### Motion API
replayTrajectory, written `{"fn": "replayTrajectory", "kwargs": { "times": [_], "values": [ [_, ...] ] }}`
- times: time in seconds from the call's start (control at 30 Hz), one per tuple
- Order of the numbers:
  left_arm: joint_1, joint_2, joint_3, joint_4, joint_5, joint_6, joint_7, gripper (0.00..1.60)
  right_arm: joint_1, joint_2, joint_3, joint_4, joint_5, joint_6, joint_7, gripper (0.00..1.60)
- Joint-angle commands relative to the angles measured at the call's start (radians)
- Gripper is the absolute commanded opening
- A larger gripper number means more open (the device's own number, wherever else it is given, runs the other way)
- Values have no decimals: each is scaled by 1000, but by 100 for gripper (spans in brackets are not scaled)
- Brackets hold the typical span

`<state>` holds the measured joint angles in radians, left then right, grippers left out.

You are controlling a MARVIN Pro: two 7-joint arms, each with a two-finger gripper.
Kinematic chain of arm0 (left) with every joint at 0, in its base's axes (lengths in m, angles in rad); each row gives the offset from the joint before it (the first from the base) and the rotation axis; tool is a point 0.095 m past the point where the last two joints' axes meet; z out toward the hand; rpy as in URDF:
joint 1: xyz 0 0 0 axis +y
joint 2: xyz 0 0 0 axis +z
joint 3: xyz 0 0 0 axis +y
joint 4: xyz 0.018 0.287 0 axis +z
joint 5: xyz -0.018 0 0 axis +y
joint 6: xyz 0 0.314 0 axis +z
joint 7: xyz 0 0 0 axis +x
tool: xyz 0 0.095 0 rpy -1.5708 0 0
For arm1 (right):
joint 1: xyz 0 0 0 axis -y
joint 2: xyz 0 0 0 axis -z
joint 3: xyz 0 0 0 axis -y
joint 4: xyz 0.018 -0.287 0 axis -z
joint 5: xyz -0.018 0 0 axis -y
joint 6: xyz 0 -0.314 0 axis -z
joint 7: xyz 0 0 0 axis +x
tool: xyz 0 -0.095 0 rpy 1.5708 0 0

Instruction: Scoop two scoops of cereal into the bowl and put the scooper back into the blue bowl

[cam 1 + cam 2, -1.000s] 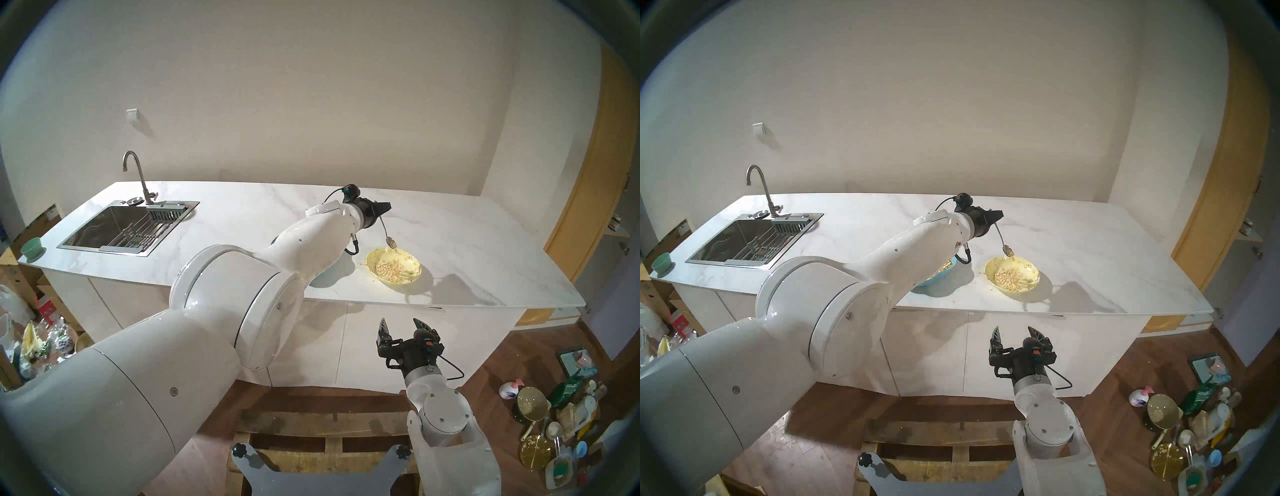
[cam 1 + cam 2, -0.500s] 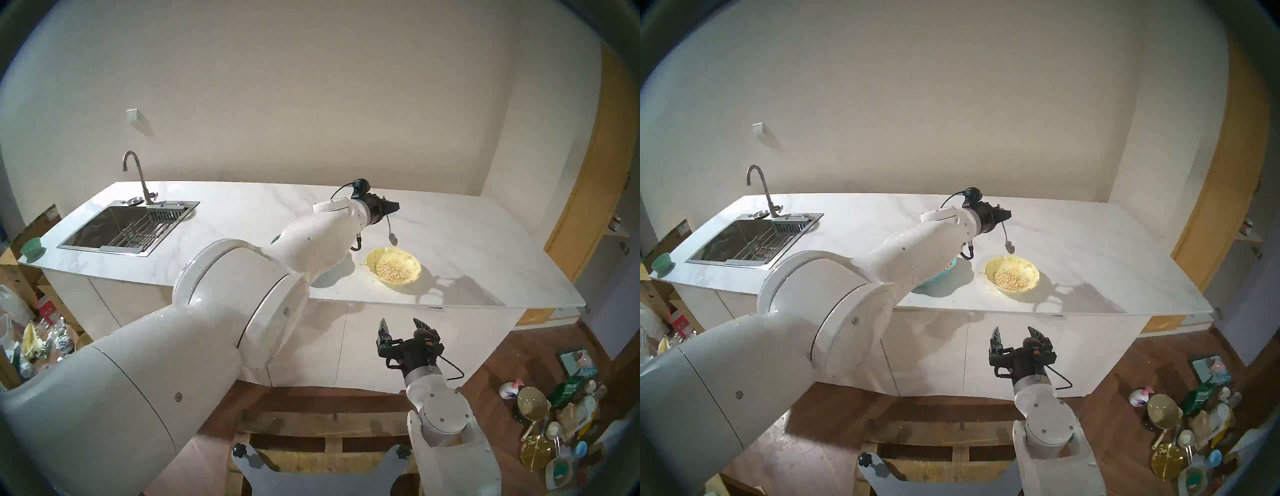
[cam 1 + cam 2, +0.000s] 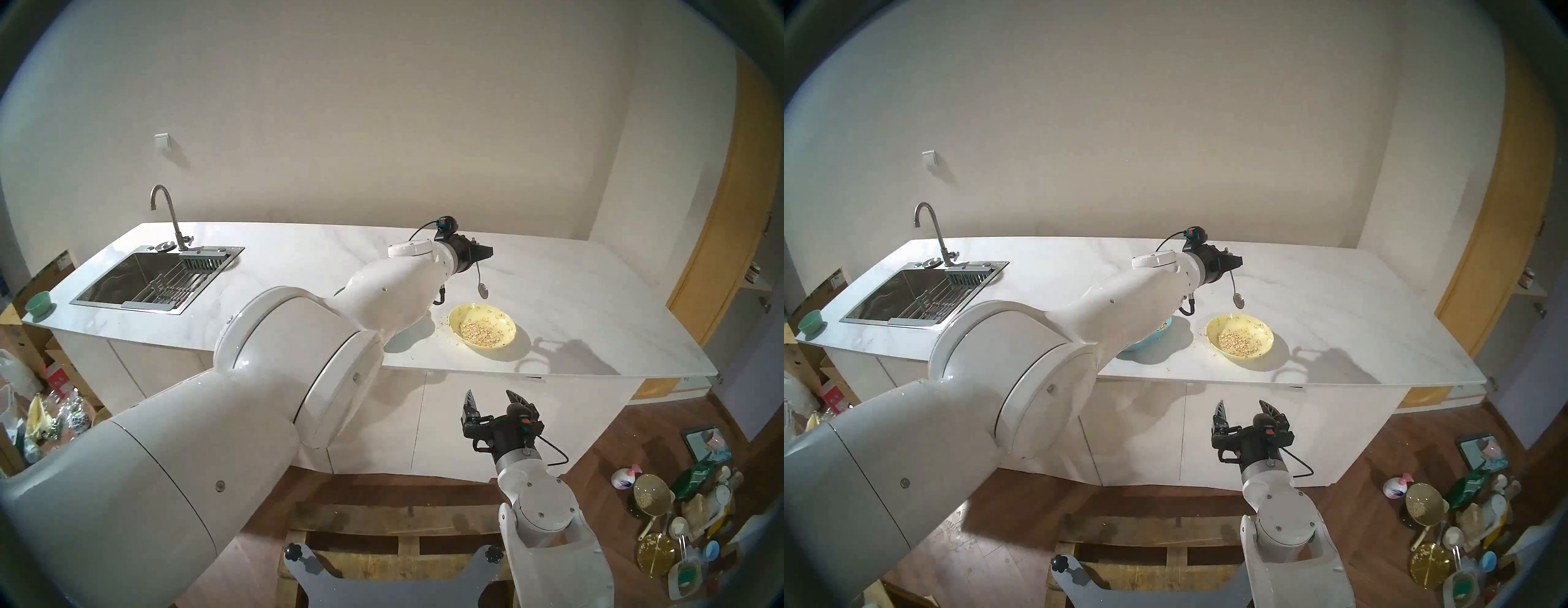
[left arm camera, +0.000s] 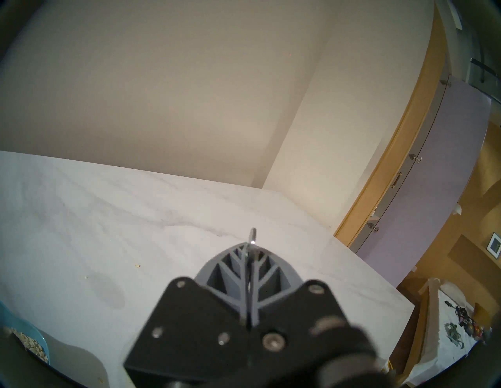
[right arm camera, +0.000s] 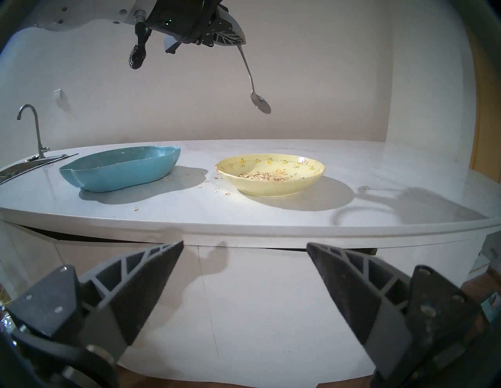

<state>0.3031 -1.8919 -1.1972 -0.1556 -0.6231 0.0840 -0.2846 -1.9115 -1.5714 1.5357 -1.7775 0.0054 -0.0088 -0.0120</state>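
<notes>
While the left gripper [image 3: 483,251] is clamped tight on the handle of the scooper [image 5: 253,84], the head of the spoon hangs empty in the air above the far rim of the yellow bowl [image 3: 509,337], so you can judge that a scoop is just poured out. A small heap of cereal [image 3: 478,327] lies in the middle of this bowl; whether it makes one scoop or two, the pictures do not tell you. The next move calls for carrying the spoon to the left, to the blue bowl [image 5: 116,173], either to dip again or to lay it down there. In the head views your own left forearm covers most of this bowl, so trust the right wrist view for its place. The right gripper [image 3: 492,401] waits wide open and empty below the edge of the counter [image 3: 297,254], well apart. Some flakes [image 5: 217,188] are spilled between the two bowls. The sink [image 3: 157,280] and the green cup [image 3: 39,302] stand far to the left, not in the way.
</notes>
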Motion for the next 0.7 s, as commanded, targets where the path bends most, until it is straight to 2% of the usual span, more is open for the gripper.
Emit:
{"fn": "replayTrajectory", "kwargs": {
  "times": [0.0,0.2,0.23,0.33,0.37,0.43,0.67],
  "values": [
    [-57,-7,-62,4,-52,51,21,0,5,-1,0,-26,0,-5,-1,160],
    [-72,26,-187,18,-115,138,49,0,5,-1,0,-26,0,-5,-1,160],
    [-76,35,-225,23,-143,158,62,0,6,-1,0,-25,0,-6,-1,160],
    [-82,66,-282,29,-194,199,78,0,6,-1,0,-25,0,-6,-1,160],
    [-82,66,-282,29,-194,199,78,0,6,-1,0,-25,0,-6,-1,160],
    [-86,96,-333,35,-227,226,82,0,6,-1,0,-25,0,-6,-1,160],
    [-94,171,-405,38,-257,276,74,0,6,-1,0,-25,0,-6,-1,160]
  ]
}}
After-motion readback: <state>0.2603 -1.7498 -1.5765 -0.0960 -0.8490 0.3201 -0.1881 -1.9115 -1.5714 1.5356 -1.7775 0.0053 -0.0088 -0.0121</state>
